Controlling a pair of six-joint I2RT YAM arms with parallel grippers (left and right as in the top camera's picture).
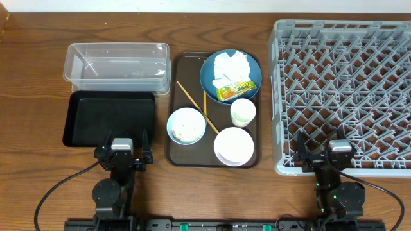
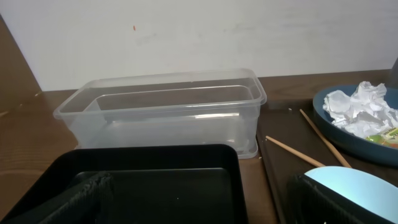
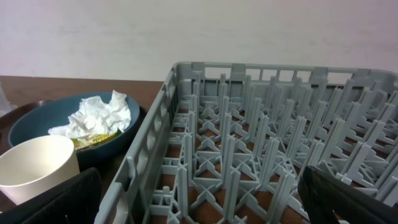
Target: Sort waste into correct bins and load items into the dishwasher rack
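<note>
A dark blue plate on the brown serving tray holds crumpled white napkins and a yellow-green snack wrapper. A small white cup, a white bowl, a light blue bowl with rice grains and two chopsticks also lie on that tray. The clear tub and black tray sit at the left. The grey rack stands at the right. My left gripper is open and empty at the black tray's near edge. My right gripper is open and empty at the rack's near edge.
In the left wrist view the clear tub stands behind the black tray, with the chopsticks and plate to the right. The right wrist view shows the rack's pegs, the cup and the plate.
</note>
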